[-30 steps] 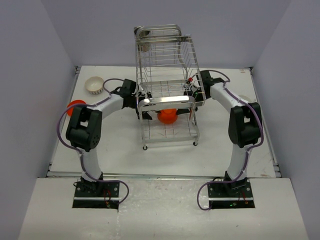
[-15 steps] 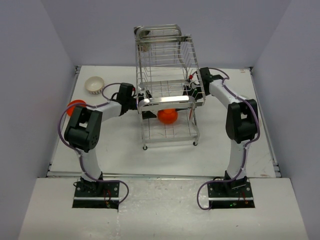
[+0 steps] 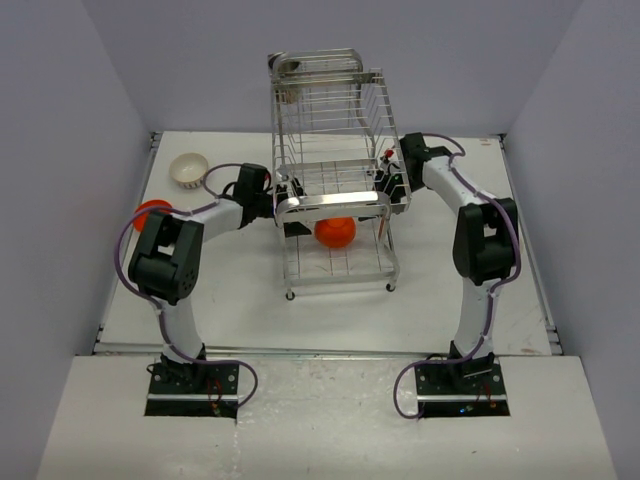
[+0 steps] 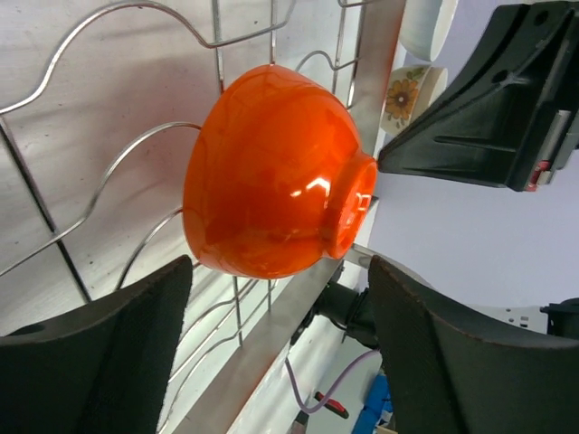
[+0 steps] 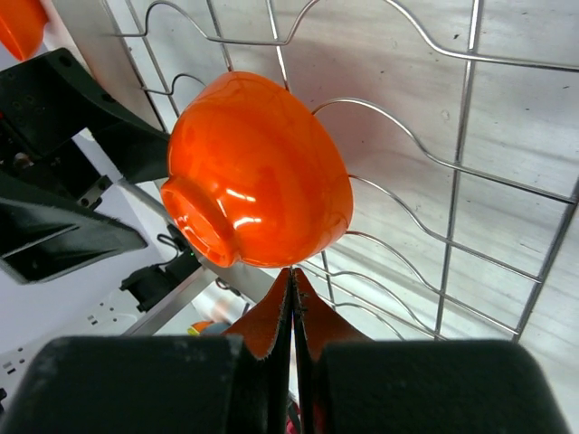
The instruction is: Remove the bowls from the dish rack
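The chrome dish rack (image 3: pixel 335 205) stands mid-table. One orange bowl (image 3: pixel 335 232) rests tilted on its lower tier wires, also in the left wrist view (image 4: pixel 271 172) and the right wrist view (image 5: pixel 258 172). My left gripper (image 4: pixel 280 362) is open wide at the rack's left side (image 3: pixel 285 195), fingers apart below the bowl, not touching it. My right gripper (image 5: pixel 292 307) is shut and empty just under the bowl, at the rack's right side (image 3: pixel 387 188). A second orange bowl (image 3: pixel 150 212) and a white ribbed bowl (image 3: pixel 188 170) sit on the table at the left.
Past the rack's right side the left wrist view shows a flower-patterned bowl (image 4: pixel 409 95) and a white bowl (image 4: pixel 427 27). The rack's flat front bar (image 3: pixel 335 205) and thin wires surround both grippers. Purple-grey walls close in the table.
Both wrists have shifted slightly outward and back along the rack's sides. The orange bowl stays on the lower tier.
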Robot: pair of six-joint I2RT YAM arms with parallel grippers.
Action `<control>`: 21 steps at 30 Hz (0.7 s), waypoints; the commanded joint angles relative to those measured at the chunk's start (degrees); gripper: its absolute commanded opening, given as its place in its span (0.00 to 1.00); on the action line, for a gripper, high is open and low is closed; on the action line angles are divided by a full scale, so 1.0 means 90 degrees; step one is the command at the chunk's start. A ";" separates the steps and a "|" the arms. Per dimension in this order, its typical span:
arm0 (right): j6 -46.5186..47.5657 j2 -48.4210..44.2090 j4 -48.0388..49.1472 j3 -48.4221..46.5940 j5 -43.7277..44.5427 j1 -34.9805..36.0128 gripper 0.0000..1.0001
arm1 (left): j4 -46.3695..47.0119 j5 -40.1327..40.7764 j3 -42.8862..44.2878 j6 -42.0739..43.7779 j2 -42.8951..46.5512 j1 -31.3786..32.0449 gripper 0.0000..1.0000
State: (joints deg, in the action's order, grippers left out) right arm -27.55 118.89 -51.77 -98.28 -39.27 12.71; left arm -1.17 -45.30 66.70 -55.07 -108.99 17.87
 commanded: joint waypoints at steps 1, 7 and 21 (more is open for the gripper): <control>0.0131 0.0071 -0.0098 -0.0213 0.0125 -0.0035 0.00 | -0.0797 0.0482 0.0206 0.0396 0.0312 -0.0071 0.82; 0.0073 0.0159 -0.0059 -0.0271 -0.0012 -0.0045 0.00 | -0.0312 0.0970 -0.0164 0.0105 0.0684 0.0036 0.82; 0.0015 0.0110 -0.0049 -0.0291 -0.0168 -0.0084 0.00 | 0.2835 0.1761 -0.1776 -0.1157 0.1104 0.0631 0.86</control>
State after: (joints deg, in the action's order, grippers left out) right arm -27.42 120.40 -51.88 -99.04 -39.03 12.25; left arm 16.12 -32.62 51.68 -63.61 -99.46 22.28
